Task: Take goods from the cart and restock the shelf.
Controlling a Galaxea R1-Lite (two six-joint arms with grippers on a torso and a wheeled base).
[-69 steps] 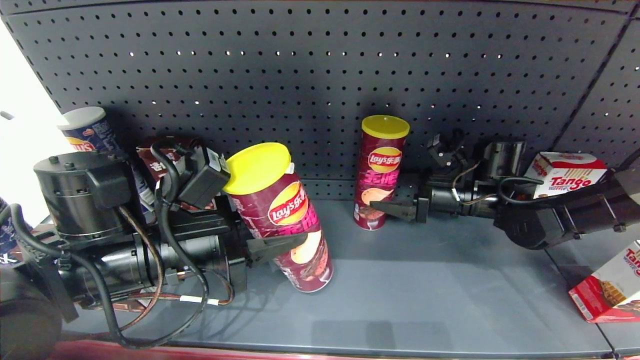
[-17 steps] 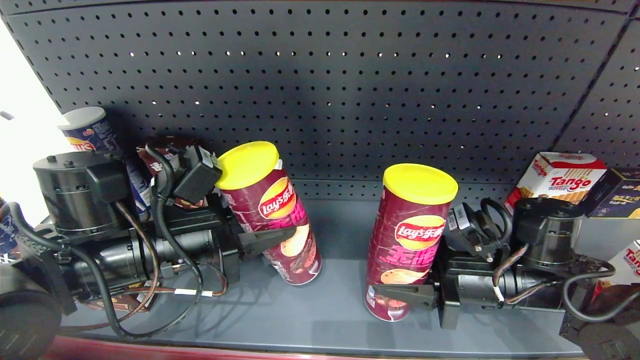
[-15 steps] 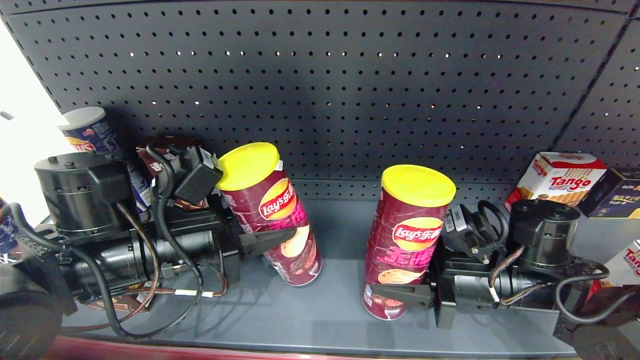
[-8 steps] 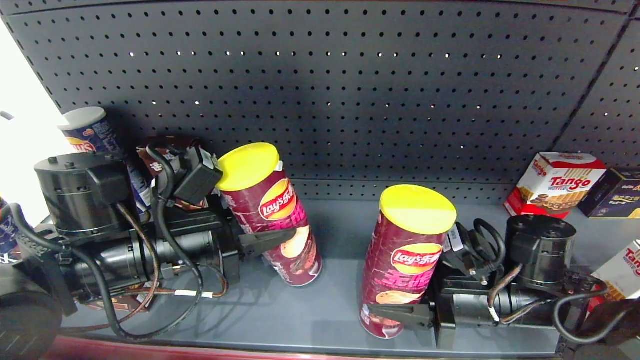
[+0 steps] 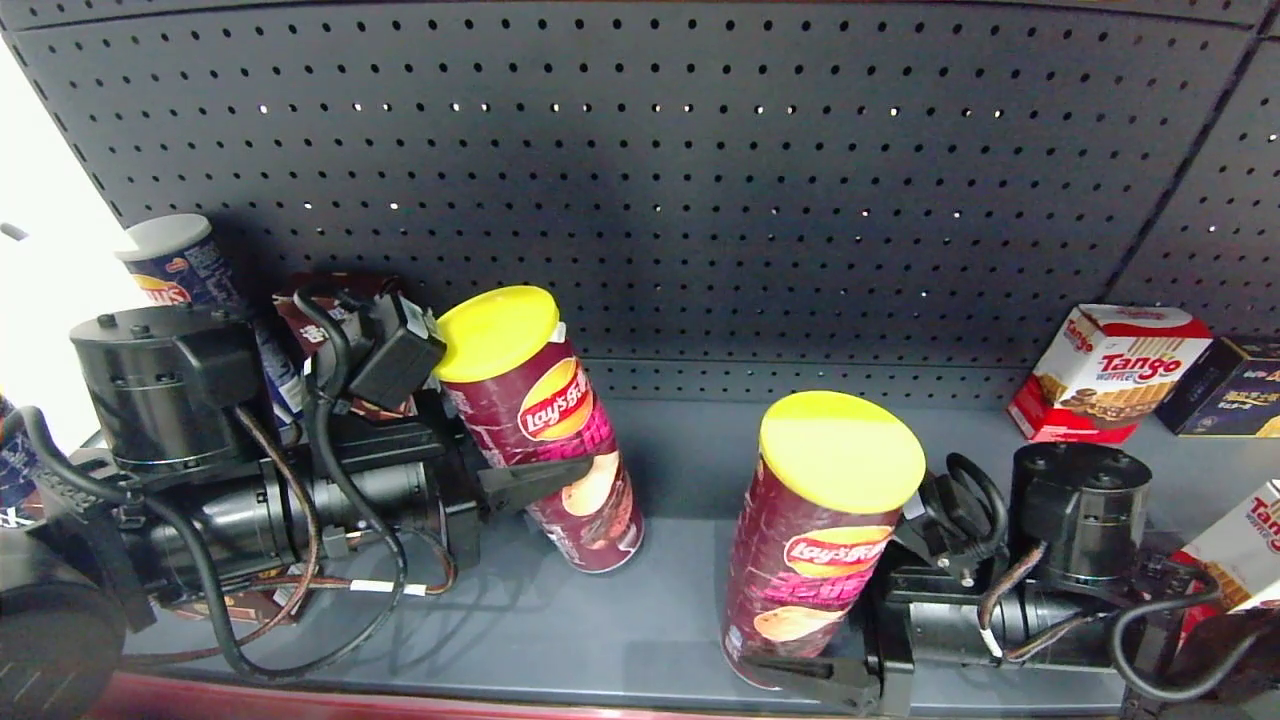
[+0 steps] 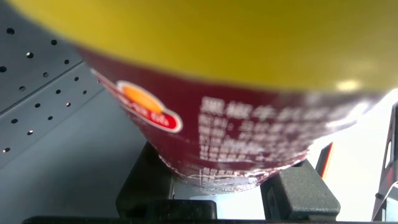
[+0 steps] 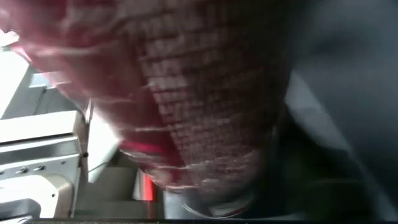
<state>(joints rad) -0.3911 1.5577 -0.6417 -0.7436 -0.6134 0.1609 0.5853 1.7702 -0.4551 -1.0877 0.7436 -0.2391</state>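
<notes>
Both arms level, the left gripper clamped on a can.
Your left arm (image 5: 250,520) lies horizontal, its wrist pointing toward the middle. The left gripper (image 5: 575,475) is closed around the mid-body of the left chip can (image 5: 540,420), holding it tilted. Your right arm (image 5: 1000,620) lies horizontal, closer to the torso and pointing inward. The right gripper (image 5: 790,650) is opening low on the right chip can (image 5: 810,560).

The back wall (image 5: 640,150) is a dark board full of small holes. The grey shelf (image 5: 680,470) below has a red front edge (image 5: 300,705). Bright white light (image 5: 30,250) shines in at the left
</notes>
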